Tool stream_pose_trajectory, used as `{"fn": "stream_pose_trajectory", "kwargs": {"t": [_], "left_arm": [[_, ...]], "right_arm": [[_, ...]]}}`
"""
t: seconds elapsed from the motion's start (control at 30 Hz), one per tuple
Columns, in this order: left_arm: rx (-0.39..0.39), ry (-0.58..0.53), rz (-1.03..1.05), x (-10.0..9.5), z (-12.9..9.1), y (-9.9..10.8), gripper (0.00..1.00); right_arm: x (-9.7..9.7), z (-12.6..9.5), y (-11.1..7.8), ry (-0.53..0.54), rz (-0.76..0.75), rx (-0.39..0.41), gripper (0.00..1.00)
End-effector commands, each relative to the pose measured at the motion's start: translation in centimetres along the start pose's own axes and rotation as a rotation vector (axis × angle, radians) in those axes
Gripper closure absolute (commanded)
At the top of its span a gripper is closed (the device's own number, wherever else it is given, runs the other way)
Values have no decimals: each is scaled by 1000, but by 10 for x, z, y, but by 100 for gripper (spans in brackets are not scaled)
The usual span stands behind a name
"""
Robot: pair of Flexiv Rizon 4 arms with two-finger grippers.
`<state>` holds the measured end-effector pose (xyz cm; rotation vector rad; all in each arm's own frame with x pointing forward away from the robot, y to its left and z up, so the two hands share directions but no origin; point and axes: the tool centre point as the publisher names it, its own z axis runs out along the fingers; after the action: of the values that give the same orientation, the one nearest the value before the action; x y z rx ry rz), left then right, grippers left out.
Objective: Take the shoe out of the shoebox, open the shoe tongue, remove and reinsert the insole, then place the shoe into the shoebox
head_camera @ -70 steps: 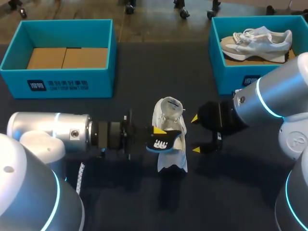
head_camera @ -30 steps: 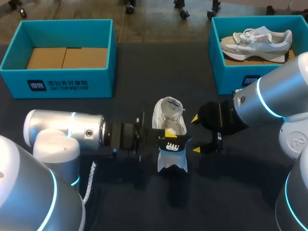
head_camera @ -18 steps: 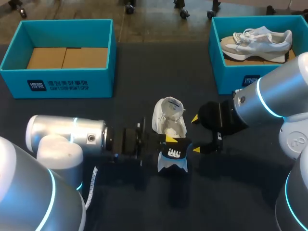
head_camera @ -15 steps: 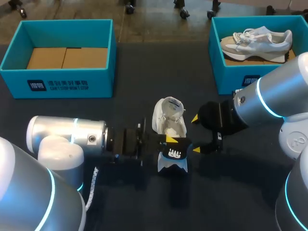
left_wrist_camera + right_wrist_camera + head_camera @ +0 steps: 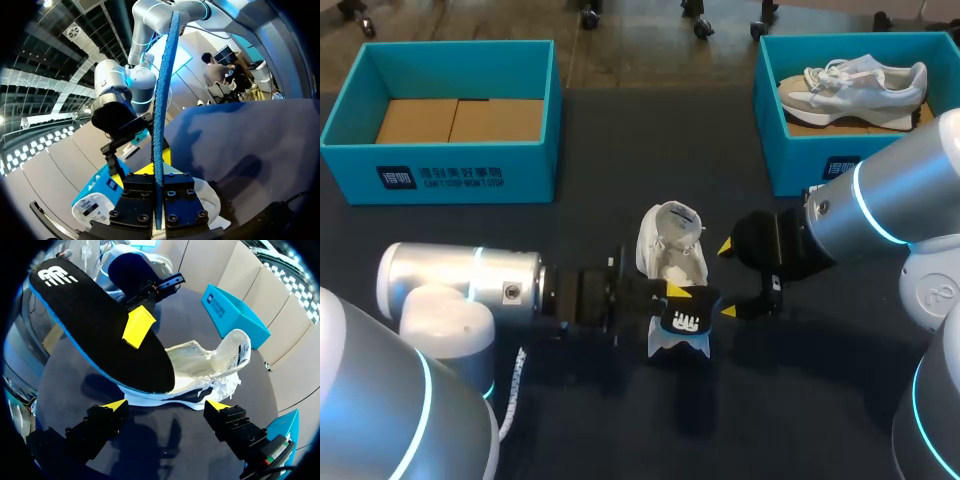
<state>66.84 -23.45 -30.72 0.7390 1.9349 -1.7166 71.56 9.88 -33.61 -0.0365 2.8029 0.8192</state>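
Dark surface [image 5: 610, 180], from overhead: left jaws clamp the black insole [image 5: 686, 320] over the white shoe [image 5: 672, 250] (a second shoe [image 5: 855, 85] sits in a shoebox [image 5: 800, 165]); right jaws gape alongside. Left wrist: insole [image 5: 161, 115] edge-on, pinched. Right wrist: shoe [image 5: 210, 370] ahead.

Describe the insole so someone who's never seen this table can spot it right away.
Look at the middle of the dark table, where a white shoe lies. At its near end the left gripper holds the insole: the only flat black piece, blue-edged.
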Motion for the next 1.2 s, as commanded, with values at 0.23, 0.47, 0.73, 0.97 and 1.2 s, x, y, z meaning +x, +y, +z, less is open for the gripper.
{"fn": "stream_pose_trajectory", "kwargs": {"t": [0.23,0.47,0.73,0.97,1.2], "left_arm": [[0,-30,3,4,-13,2,100],[23,-43,10,4,-15,5,100],[17,-60,6,3,-20,13,100],[12,-70,12,-2,-20,13,100],[-4,-59,21,-5,-18,17,100]], "right_arm": [[1,0,0,-2,0,0,0],[1,0,0,-2,0,0,0],[1,0,0,-2,0,0,0],[1,0,0,-2,0,0,0],[1,0,0,-2,0,0,0]]}}
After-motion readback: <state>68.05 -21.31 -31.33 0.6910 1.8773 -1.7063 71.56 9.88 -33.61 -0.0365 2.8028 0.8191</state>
